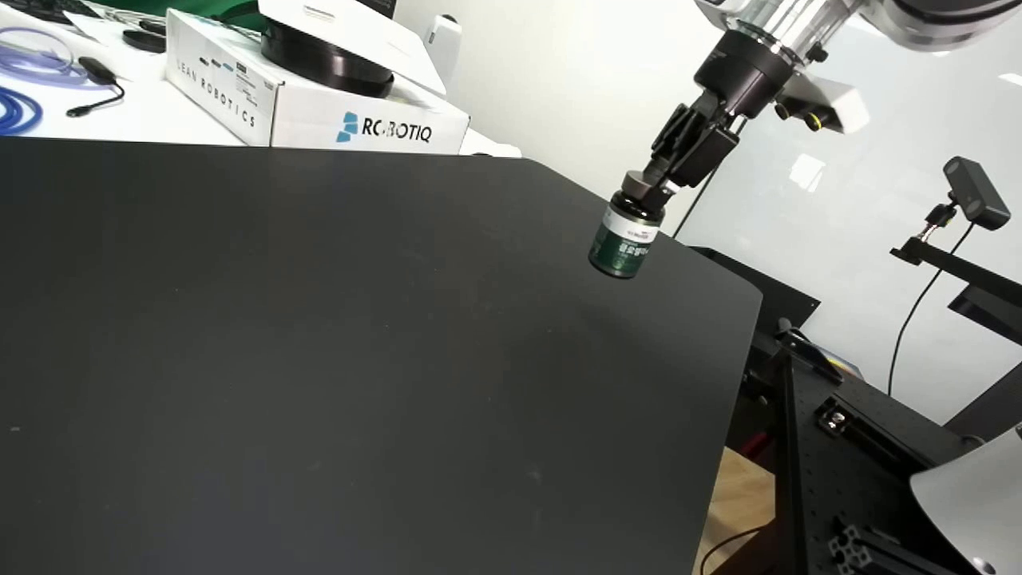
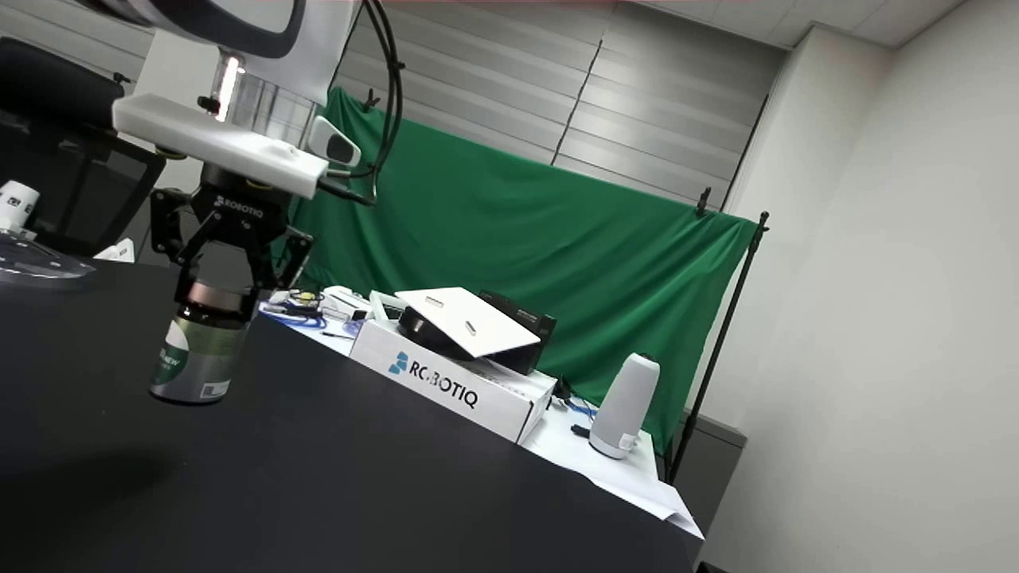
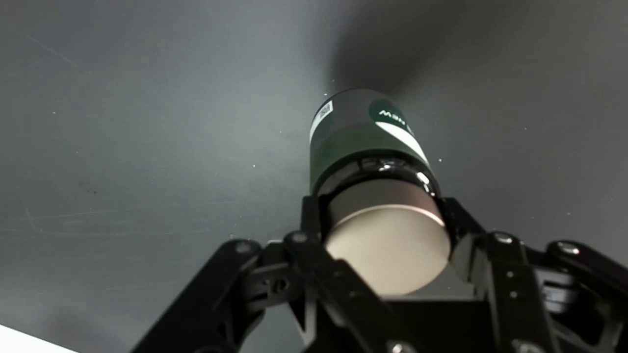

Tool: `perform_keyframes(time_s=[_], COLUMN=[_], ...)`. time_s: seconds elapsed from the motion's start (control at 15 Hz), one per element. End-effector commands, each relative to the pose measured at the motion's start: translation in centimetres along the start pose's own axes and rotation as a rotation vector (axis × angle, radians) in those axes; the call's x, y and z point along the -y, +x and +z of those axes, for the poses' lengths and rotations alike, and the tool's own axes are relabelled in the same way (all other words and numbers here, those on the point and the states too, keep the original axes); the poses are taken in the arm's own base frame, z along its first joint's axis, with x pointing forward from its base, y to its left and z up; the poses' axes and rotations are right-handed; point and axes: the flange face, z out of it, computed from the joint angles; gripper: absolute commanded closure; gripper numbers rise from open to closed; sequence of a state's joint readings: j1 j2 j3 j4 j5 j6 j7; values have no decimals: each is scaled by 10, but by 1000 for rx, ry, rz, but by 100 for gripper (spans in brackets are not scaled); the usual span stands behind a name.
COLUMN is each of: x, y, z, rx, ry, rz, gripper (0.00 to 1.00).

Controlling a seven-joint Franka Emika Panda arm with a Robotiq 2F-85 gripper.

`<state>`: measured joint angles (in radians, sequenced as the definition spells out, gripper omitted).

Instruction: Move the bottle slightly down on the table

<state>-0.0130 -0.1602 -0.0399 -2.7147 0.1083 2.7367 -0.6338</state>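
Black table (image 1: 359, 359), bottle (image 3: 363, 137) held above, cap (image 3: 387, 245) between fingers (image 3: 310, 215)

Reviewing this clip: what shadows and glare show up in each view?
Wrist view: a soft shadow on the flat matte-black tabletop beyond the squat dark-green bottle, small highlights on its glossy dark shoulder; in an exterior view, a bright reflection on the glossy white background surface; in an exterior view, another soft shadow on the tabletop, at the picture's lower left.

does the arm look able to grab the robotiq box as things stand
Probably not: the gripper is closed on the bottle, and the Robotiq box sits beyond the table, with a white panel stacked above it.
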Motion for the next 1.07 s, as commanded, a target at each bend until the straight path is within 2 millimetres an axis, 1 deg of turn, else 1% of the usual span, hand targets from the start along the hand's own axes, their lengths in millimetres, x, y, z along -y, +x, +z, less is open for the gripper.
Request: perform_keyframes(time_s=[0.0, 0.2, 0.47, 0.73, 1.0], x=[-4, -14, -24, -27, -29], y=[-21, -30, -37, -43, -45], z=[14, 29, 45, 56, 62], rx=[-26, -40, -64, -69, -64], ry=[3, 3, -1, -3, 1], rz=[12, 58, 128, 162, 177], gripper=[64, 64, 64, 64, 64])
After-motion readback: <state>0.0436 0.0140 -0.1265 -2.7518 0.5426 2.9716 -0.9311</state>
